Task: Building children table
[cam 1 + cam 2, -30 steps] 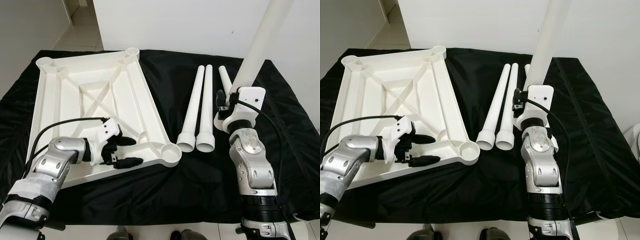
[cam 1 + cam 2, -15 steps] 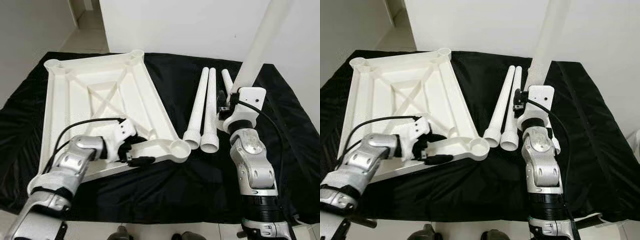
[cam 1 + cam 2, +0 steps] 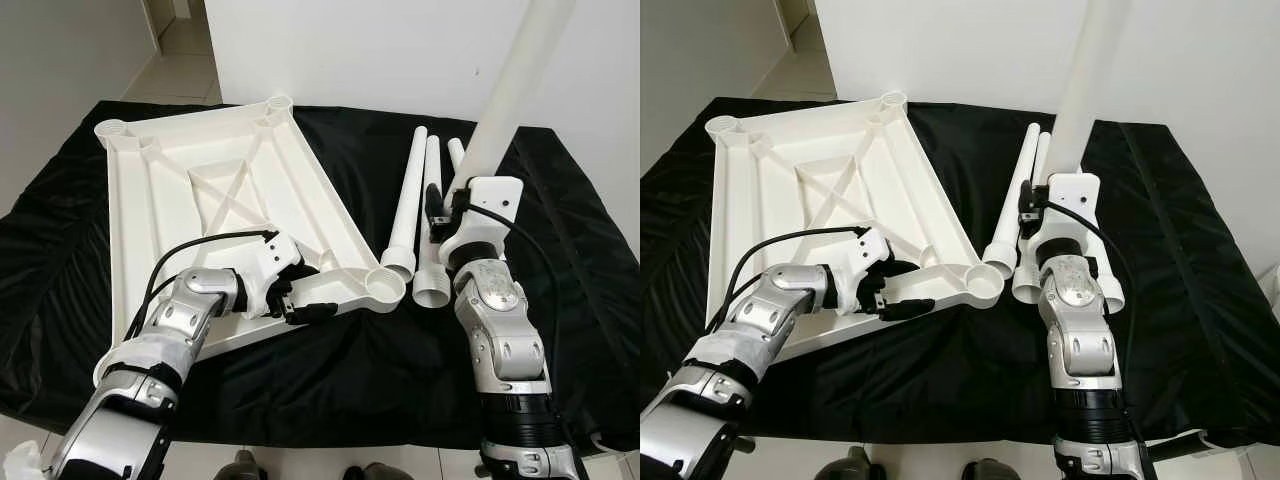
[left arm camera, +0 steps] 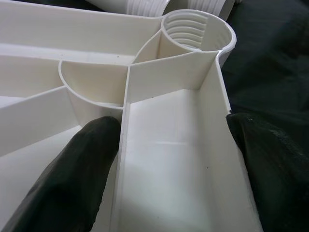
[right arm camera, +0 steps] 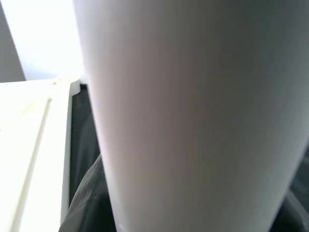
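Left hand (image 3: 298,297): fingers (image 4: 82,169) straddling the near rim of the tabletop (image 3: 190,200), one inside, one outside, gripping it beside a threaded corner socket (image 3: 383,285).
Right hand (image 3: 1040,215): clamping an upright white leg (image 3: 510,90), which is rising past the top of the head views.
Tabletop: lying underside up on the black-draped surface (image 3: 560,230), near corner touching the loose legs (image 3: 412,205).
Loose legs: lying side by side between tabletop and right arm.

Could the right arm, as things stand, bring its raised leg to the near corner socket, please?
Probably yes: the corner socket lies open beside the right tool, with only two loose legs lying between.
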Robot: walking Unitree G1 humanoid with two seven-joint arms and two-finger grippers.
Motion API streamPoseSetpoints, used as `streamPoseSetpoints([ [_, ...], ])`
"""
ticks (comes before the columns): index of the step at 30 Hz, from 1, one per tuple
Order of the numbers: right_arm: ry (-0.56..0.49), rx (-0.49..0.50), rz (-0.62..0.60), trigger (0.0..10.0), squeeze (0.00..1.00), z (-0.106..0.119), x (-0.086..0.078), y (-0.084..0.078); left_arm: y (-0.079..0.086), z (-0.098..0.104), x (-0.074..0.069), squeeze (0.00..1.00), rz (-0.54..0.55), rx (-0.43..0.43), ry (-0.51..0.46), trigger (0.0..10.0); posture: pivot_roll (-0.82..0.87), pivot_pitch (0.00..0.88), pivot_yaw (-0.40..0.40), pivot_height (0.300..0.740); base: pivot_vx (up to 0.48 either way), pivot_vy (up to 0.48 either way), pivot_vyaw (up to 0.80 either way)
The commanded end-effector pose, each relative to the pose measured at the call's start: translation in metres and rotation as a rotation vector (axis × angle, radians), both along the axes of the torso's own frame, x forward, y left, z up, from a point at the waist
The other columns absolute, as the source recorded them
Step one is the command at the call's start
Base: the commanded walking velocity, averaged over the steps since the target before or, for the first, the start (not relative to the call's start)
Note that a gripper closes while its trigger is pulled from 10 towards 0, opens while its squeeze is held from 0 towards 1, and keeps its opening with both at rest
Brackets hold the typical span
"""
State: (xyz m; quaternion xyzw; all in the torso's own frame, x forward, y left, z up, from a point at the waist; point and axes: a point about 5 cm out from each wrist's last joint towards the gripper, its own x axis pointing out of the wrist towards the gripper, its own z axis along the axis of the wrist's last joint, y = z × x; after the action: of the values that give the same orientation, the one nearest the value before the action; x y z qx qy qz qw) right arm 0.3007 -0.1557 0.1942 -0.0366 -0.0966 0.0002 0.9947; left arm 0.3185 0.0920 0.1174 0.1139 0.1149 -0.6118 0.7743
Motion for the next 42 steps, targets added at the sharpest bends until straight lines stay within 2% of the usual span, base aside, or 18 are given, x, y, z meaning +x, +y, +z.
streamPoseSetpoints([
  [1,-0.006,-0.004,0.034,10.0,0.00,-0.001,-0.003,0.006,-0.001,0.001,0.009,0.00,0.202,0.008,-0.080,10.0,0.00,0.054,0.003,0.740,0.000,0.000,0.00],
  [3,-0.002,-0.012,0.042,10.0,0.00,-0.003,-0.003,0.007,0.000,0.002,0.006,0.00,0.170,-0.002,-0.082,10.0,0.00,0.053,0.003,0.740,0.000,0.000,0.00],
  [5,0.001,-0.031,0.091,10.0,0.00,-0.010,-0.006,0.012,0.012,0.005,0.005,0.00,0.128,0.003,-0.082,10.0,0.01,0.053,0.001,0.740,0.000,0.000,0.00],
  [7,0.002,-0.034,0.103,10.0,0.00,-0.011,-0.007,0.013,0.015,0.005,0.005,0.00,0.123,0.007,-0.082,10.0,0.01,0.053,0.001,0.740,0.000,0.000,0.00],
  [11,-0.030,0.014,0.176,10.0,0.00,-0.015,-0.011,0.019,0.035,0.013,0.017,0.00,0.216,-0.006,-0.124,10.0,0.01,0.051,-0.006,0.740,0.000,0.000,0.00],
  [13,-0.030,0.014,0.176,10.0,0.00,-0.015,-0.011,0.019,0.035,0.013,0.017,0.00,0.216,-0.006,-0.124,10.0,0.01,0.051,-0.006,0.740,0.000,0.000,0.00],
  [14,-0.032,0.025,0.185,10.0,0.00,-0.015,-0.011,0.020,0.037,0.016,0.019,0.00,0.236,-0.018,-0.135,10.0,0.01,0.051,-0.006,0.740,0.000,0.000,0.00],
  [15,-0.038,0.050,0.199,10.0,0.00,-0.016,-0.012,0.021,0.039,0.023,0.021,0.00,0.253,-0.068,-0.146,10.0,0.02,0.049,-0.012,0.740,0.000,0.000,0.00],
  [17,-0.038,0.050,0.199,10.0,0.00,-0.016,-0.012,0.021,0.039,0.023,0.021,0.00,0.253,-0.068,-0.146,10.0,0.02,0.049,-0.012,0.740,0.000,0.000,0.00],
  [18,-0.044,0.076,0.208,10.0,0.00,-0.017,-0.012,0.021,0.039,0.029,0.022,0.00,0.259,-0.119,-0.144,10.0,0.02,0.045,-0.017,0.740,0.000,0.000,0.00],
  [19,-0.044,0.076,0.208,10.0,0.00,-0.017,-0.012,0.021,0.039,0.029,0.022,0.00,0.259,-0.119,-0.144,10.0,0.02,0.045,-0.017,0.740,0.000,0.000,0.00],
  [20,-0.048,0.093,0.219,10.0,0.00,-0.018,-0.012,0.021,0.039,0.036,0.021,0.00,0.258,-0.174,-0.144,10.0,0.03,0.043,-0.021,0.740,0.000,0.000,0.00],
  [22,-0.048,0.093,0.219,10.0,0.00,-0.018,-0.012,0.021,0.039,0.036,0.021,0.00,0.258,-0.174,-0.144,10.0,0.03,0.043,-0.021,0.740,0.000,0.000,0.00],
  [23,-0.046,0.103,0.228,10.0,0.00,-0.019,-0.012,0.021,0.038,0.041,0.019,0.00,0.243,-0.212,-0.153,10.0,0.03,0.041,-0.025,0.740,0.000,0.000,0.00],
  [27,-0.039,0.104,0.241,10.0,0.00,-0.022,-0.011,0.021,0.036,0.050,0.015,0.00,0.213,-0.263,-0.165,10.0,0.03,0.036,-0.032,0.740,0.000,0.000,0.00],
  [34,-0.053,0.108,0.268,10.0,0.00,-0.022,-0.010,0.022,0.033,0.057,0.014,0.00,0.172,-0.256,-0.193,10.0,0.03,0.033,-0.034,0.740,0.000,0.000,0.00],
  [42,-0.040,0.098,0.309,10.0,0.00,-0.027,-0.010,0.027,0.029,0.051,0.006,0.00,0.144,-0.227,-0.182,10.0,0.03,0.033,-0.029,0.740,0.000,0.000,0.00],
])
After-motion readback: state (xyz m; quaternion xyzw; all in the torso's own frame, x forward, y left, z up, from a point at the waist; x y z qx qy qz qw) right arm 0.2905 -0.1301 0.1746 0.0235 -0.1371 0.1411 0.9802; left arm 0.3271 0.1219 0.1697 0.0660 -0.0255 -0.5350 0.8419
